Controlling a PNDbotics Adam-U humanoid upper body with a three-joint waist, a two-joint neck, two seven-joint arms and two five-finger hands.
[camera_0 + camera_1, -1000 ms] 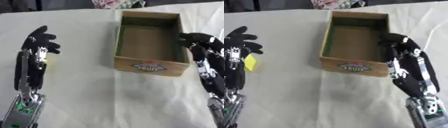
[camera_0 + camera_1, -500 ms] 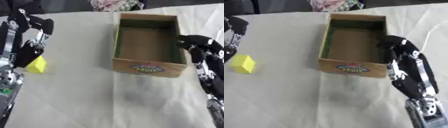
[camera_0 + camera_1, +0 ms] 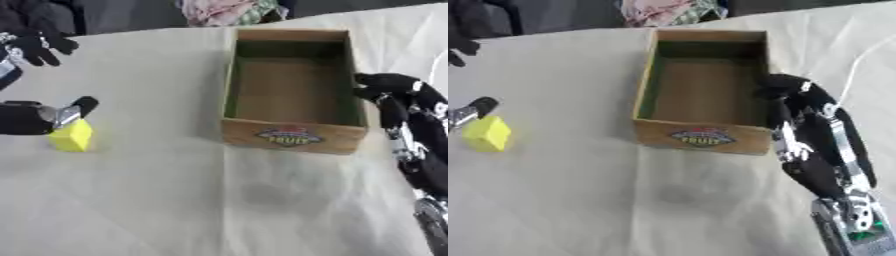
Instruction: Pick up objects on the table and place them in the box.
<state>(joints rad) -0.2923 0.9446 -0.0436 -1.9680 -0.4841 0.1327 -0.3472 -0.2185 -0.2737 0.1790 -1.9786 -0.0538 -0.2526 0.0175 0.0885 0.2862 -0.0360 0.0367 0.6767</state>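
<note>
A yellow block (image 3: 72, 136) lies on the beige tablecloth at the left. My left hand (image 3: 24, 119) comes in from the left edge, open and spread. Its thumb (image 3: 83, 105) ends just above the block's top, and its fingers (image 3: 35, 46) are raised well above and apart from it. The wooden box (image 3: 289, 136) with a fruit label stands in the middle, and nothing shows inside it. My right hand (image 3: 811, 135) is open beside the box's right wall, its fingertips (image 3: 780, 89) resting at the rim.
A pink and green cloth bundle (image 3: 229, 10) lies behind the box at the table's far edge. A thin white cable (image 3: 857, 62) runs over the cloth to the right of the box. Bare tablecloth (image 3: 201, 205) spreads in front of the box.
My left hand has drawn off to the left and spread, uncovering the yellow block, which stays in place. The right hand stays against the box's right wall.
</note>
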